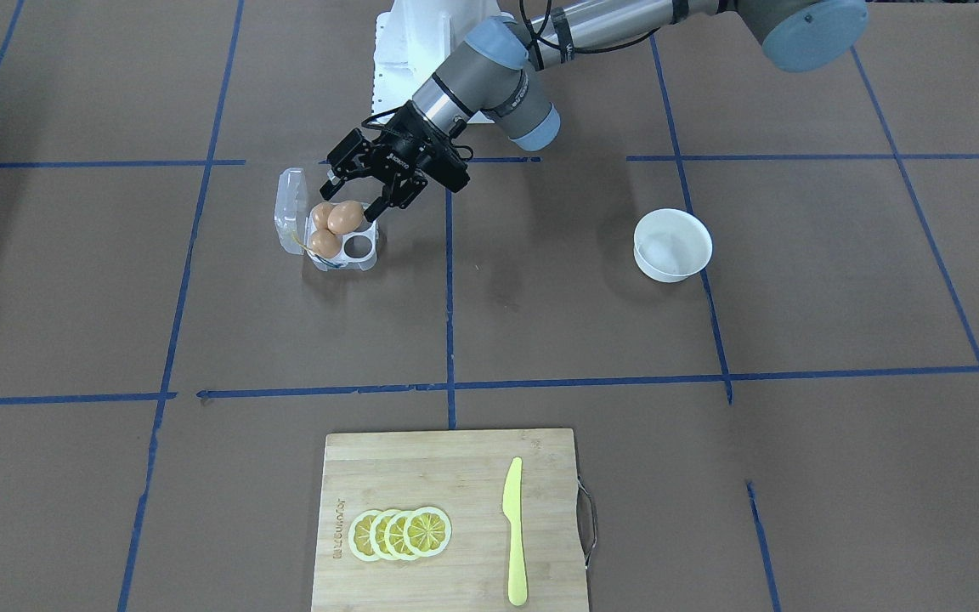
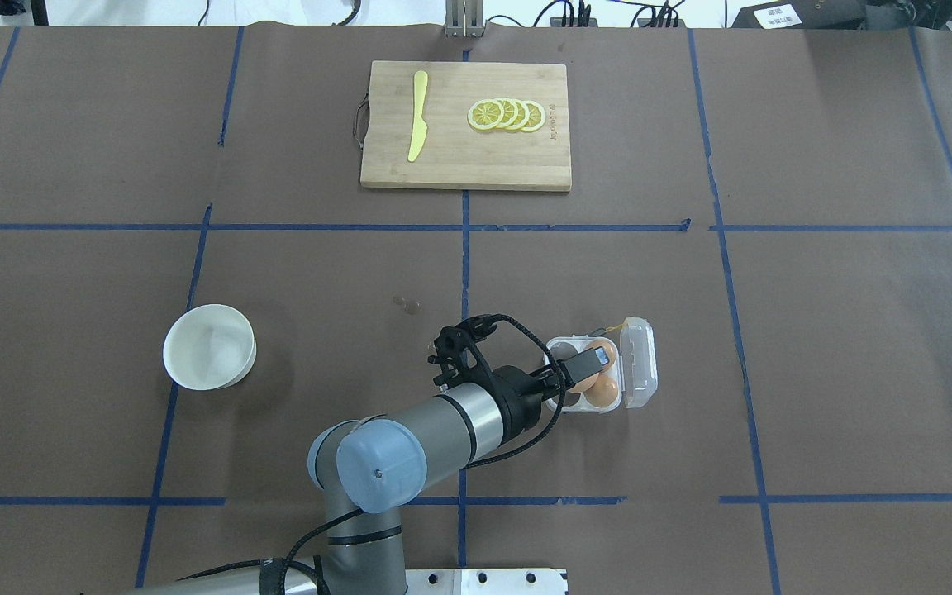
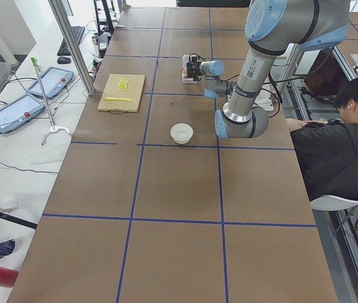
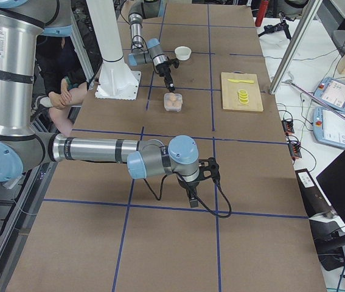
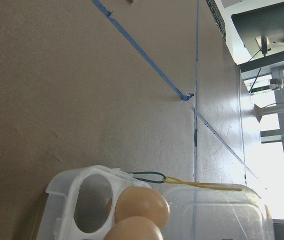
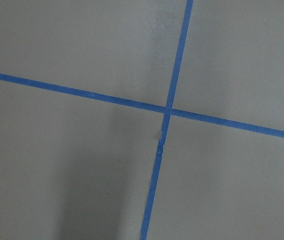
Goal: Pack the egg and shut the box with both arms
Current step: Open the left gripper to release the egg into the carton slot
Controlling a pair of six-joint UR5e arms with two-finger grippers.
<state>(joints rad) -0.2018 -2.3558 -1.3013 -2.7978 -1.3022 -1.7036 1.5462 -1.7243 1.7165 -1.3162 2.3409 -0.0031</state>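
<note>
The clear box (image 1: 290, 200) lies with its lid open and flat. It also shows in the overhead view (image 2: 640, 364) and the left wrist view (image 5: 71, 200). Three brown eggs sit in it, and one cup (image 1: 359, 246) is empty. My left gripper (image 1: 355, 197) hovers right over the box, its jaws spread on either side of the egg (image 1: 345, 218) in the cup nearest my base. The fingers look slightly apart from that egg. My right gripper (image 4: 193, 198) shows only in the exterior right view, high over bare table far from the box. I cannot tell whether it is open or shut.
A white bowl (image 1: 672, 245) stands on my left side of the table. A wooden cutting board (image 1: 421, 476) with lemon slices (image 1: 400, 533) and a yellow knife (image 1: 513, 527) lies at the far edge. A person sits beside the robot's base (image 3: 336, 145).
</note>
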